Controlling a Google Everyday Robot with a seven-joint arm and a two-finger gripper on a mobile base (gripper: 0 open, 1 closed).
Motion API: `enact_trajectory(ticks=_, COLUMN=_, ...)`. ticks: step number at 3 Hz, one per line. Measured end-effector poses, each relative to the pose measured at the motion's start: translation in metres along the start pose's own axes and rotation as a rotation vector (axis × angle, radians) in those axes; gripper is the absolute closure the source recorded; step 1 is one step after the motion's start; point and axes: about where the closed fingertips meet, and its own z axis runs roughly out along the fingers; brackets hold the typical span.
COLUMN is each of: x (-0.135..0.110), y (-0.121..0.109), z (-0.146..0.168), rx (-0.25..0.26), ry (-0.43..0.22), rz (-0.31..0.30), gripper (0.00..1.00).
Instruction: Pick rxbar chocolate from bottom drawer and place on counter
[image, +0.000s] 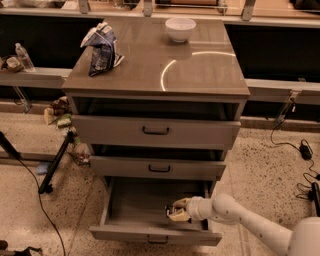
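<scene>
The bottom drawer (131, 233) is pulled open and shows its grey floor. My gripper (175, 210) reaches into it from the right, lifted well off the floor near the drawer's right side. Its pale fingers (180, 202) are closed around a small dark flat thing, the rxbar chocolate (170, 210), which is mostly hidden between them. The white arm (240, 216) runs off to the lower right. The counter (150, 70), the glossy grey-brown top of the cabinet, lies well above.
A blue-and-white chip bag (102, 47) lies on the counter's left side and a white bowl (180, 28) stands at its back. The two upper drawers (156, 131) are slightly open above the gripper. A black stand leg (55, 165) and cables (295, 145) lie on the floor.
</scene>
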Motion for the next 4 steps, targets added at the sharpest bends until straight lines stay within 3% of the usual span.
enact_trajectory(ticks=1, x=-0.036, y=-0.001, z=-0.064, rx=0.028, ry=-0.002, rz=-0.020, gripper=1.00)
enact_trajectory(ticks=2, x=-0.090, y=-0.019, z=-0.120, rx=0.033, ry=-0.026, rz=-0.073, gripper=1.00)
enact_trajectory(ticks=3, x=-0.142, y=-0.061, z=-0.173, rx=0.051, ry=-0.103, rz=-0.122, gripper=1.00)
enact_trajectory(ticks=4, x=-0.145, y=-0.062, z=-0.179, rx=0.059, ry=-0.109, rz=-0.126, gripper=1.00)
